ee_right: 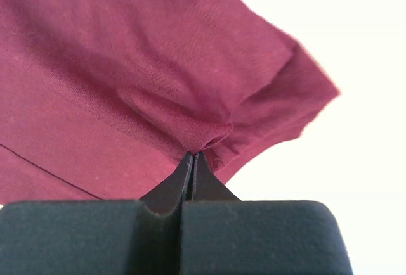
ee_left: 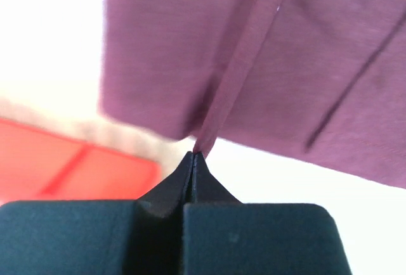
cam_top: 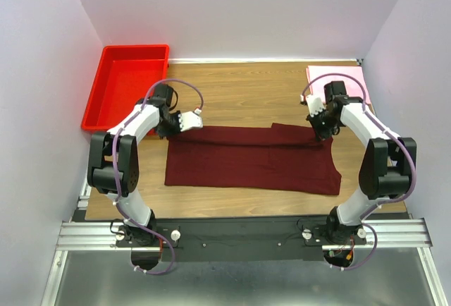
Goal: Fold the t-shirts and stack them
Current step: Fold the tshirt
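The dark maroon t-shirt [cam_top: 250,158] lies spread across the middle of the table, folded into a long band. My left gripper [cam_top: 169,127] is shut on its far left corner; the left wrist view shows the jaws closed on a thin edge of the maroon cloth [ee_left: 266,66]. My right gripper [cam_top: 323,128] is shut on the far right corner; the right wrist view shows bunched maroon cloth [ee_right: 127,78] pinched at the tips. The light pink t-shirt [cam_top: 337,80] lies folded at the far right of the table.
A bright red plastic bin [cam_top: 127,84] stands at the far left of the table and shows blurred in the left wrist view [ee_left: 70,164]. Bare wood [cam_top: 246,94] lies between the bin and the pink shirt. White walls close in the sides.
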Motion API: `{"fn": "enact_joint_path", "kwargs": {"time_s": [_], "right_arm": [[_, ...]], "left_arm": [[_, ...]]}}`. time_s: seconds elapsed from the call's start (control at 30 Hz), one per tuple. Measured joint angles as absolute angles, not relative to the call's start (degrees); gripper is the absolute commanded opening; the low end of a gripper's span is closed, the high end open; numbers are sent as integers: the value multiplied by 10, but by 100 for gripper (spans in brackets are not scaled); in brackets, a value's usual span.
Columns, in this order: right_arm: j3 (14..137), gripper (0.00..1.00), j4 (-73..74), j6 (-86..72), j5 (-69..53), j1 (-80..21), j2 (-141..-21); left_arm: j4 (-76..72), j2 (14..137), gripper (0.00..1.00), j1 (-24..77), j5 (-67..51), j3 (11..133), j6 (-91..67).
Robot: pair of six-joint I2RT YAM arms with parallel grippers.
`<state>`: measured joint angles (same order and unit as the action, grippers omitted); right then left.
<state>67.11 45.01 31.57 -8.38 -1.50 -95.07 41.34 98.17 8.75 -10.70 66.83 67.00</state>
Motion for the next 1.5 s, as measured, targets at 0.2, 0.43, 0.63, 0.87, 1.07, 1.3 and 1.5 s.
{"fn": "enact_joint_path", "kwargs": {"time_s": [0.2,0.43,0.63,0.87,1.07,1.3,1.5], "right_arm": [[690,1,451,319,-83,-15,-921],[675,1,463,333,-87,-15,-904],[637,1,467,340,-95,-22,-903],[614,21,472,341,-99,-35,-907],[627,48,512,333,-98,-33,-909],[708,44,535,265,-117,-13,-910],[726,39,516,194,-136,-7,-952]], "left_arm": [[426,982,0,88,-107,741,670],[430,981,0,87,-96,743,691],[426,982,0,87,-81,696,703],[419,987,33,87,-70,674,707],[470,987,58,91,-98,714,703],[485,992,59,179,-202,920,582],[411,1104,57,256,-305,1039,391]]}}
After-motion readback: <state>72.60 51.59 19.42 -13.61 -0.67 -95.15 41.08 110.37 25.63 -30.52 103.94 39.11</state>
